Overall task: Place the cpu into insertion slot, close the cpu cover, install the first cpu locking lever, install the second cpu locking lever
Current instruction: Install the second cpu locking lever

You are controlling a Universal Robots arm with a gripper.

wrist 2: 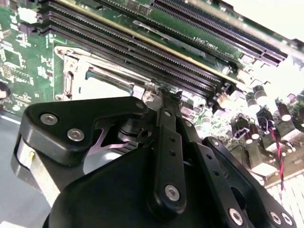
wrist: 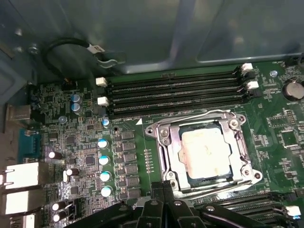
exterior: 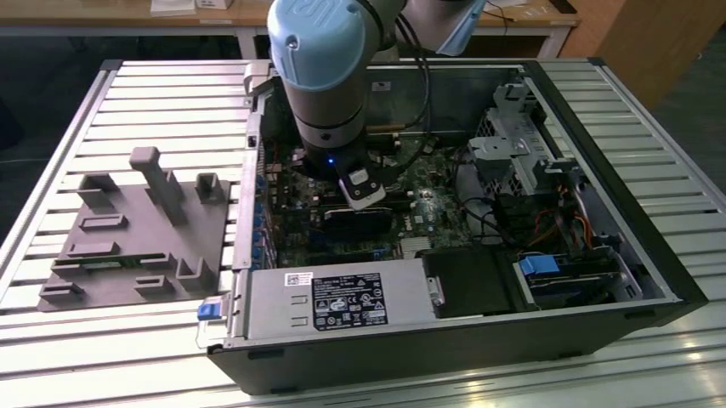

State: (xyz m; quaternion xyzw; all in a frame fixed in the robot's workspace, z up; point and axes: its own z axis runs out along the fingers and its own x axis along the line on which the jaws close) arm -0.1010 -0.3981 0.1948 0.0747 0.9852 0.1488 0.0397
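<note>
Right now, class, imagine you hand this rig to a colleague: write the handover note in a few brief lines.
Gripper: fingers together, holding nothing visible, tip at the edge of the insertion slot.
Cpu: seated in the slot.
Cpu cover: down, framing the chip in the first wrist view.
Done: cpu placed, cover apparently closed.
Left: whether either locking lever is latched cannot be told from these views; check both.

The exterior view looked down from above and in front at the open computer case [exterior: 454,212] on a slatted table [exterior: 148,93]. Both wrist views sat close over the motherboard [wrist: 85,142], sharing the insertion slot [wrist: 205,153] and the memory slots [wrist: 173,92].
</note>
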